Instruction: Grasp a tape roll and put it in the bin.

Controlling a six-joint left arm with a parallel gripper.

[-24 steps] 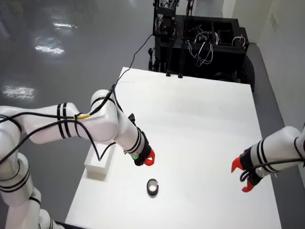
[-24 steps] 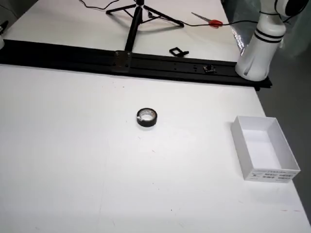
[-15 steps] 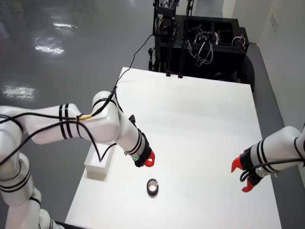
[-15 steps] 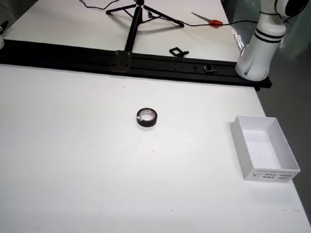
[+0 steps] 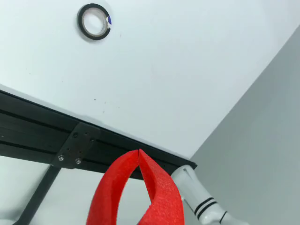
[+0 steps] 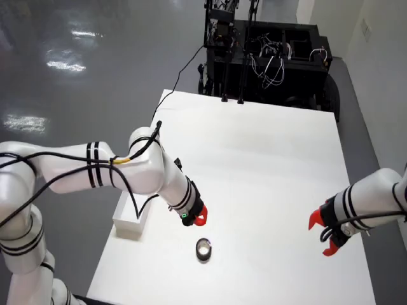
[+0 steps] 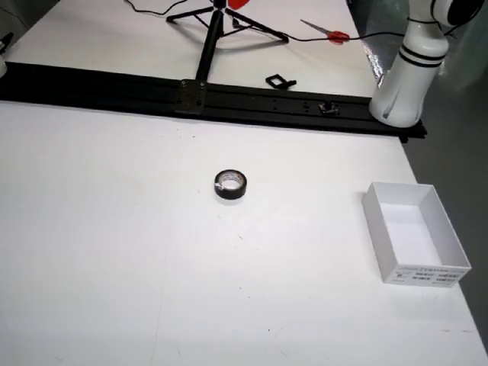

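Note:
A black tape roll [image 6: 203, 249] lies flat on the white table [image 6: 267, 159], near its front edge in the view from above. It also shows in the view across the table, tape roll [image 7: 230, 185], and in the view that rides on the gripper, tape roll [image 5: 94, 21]. My gripper [image 6: 199, 220] hovers just behind the roll, apart from it. Its red fingers [image 5: 159, 187] meet at the tips with nothing between them, gripper [image 5: 139, 152]. The open white bin [image 6: 133, 213] stands at the table's left edge; across the table the bin [image 7: 415, 242] is at the right.
A second white arm with a red gripper [image 6: 324, 234] stays at the right in the view from above. A black rail [image 7: 229, 99], a tripod [image 7: 217, 19] and red-handled scissors [image 7: 329, 33] lie beyond the roll. A black equipment cart [image 6: 267, 57] stands behind the table.
My arm has swung forward and my gripper has dropped closer to the tape roll. Its red tip now shows at the top edge of the view across the table.

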